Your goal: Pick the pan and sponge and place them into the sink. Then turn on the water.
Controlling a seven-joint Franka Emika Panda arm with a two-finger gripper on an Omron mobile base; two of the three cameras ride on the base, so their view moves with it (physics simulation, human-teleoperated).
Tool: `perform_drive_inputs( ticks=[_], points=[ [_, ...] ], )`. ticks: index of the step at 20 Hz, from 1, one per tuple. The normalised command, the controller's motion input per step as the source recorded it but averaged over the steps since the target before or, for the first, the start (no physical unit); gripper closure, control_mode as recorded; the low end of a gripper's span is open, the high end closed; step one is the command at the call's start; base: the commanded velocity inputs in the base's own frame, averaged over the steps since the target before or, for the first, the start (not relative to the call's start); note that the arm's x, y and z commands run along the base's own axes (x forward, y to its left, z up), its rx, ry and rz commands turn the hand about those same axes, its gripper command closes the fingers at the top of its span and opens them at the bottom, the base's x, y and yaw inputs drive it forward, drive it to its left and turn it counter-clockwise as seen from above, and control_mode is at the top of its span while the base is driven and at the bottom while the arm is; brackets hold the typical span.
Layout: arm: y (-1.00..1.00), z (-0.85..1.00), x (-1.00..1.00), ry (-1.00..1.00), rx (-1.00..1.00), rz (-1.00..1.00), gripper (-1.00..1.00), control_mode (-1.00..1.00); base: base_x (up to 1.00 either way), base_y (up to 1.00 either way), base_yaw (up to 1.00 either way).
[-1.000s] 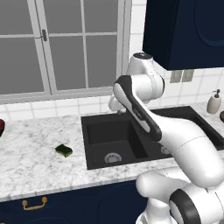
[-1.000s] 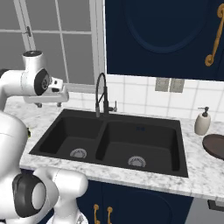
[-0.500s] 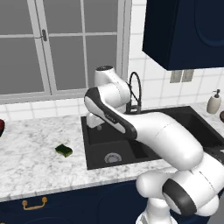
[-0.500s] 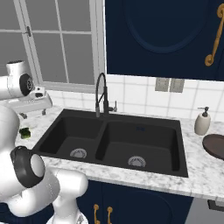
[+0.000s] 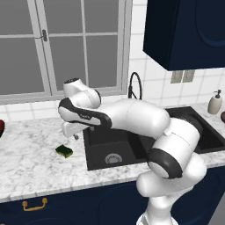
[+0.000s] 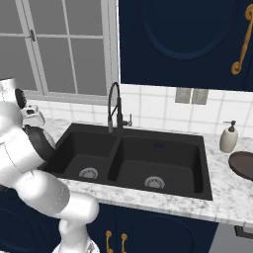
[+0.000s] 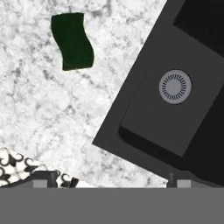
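Observation:
The sponge lies on the marble counter just left of the black sink; in the hand view its dark green top shows at the upper left. My gripper hangs open and empty above the counter at the sink's left rim, a little right of and above the sponge. In the hand view the fingertips stand wide apart at the bottom, over counter and sink corner. The reddish-brown pan rests on the counter right of the sink. No water runs from the black faucet.
A soap dispenser stands behind the pan. A window runs along the back wall and a dark blue cabinet hangs above the sink's right side. A red object sits at the far left counter edge.
The arm has swung left from above the sink to the counter at the sink's left rim, close to the sponge. The gripper has stayed open.

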Motion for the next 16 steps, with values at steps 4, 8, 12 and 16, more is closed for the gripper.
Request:
perform_drive_inputs(
  ticks=[4,8,12,16],
  points=[
    [0.46,-0.50,0.19,0.09,0.00,0.06,-1.00,-1.00,0.00,0.00,0.00],
    [0.35,-0.56,0.15,0.02,0.00,0.06,-1.00,-1.00,0.00,0.00,0.00],
    [0.22,-0.52,0.17,0.00,0.00,0.02,-1.00,-1.00,0.00,0.00,0.00],
    [0.11,-0.47,0.31,0.00,0.02,0.00,-1.00,-1.00,0.00,0.00,0.00]
  ],
)
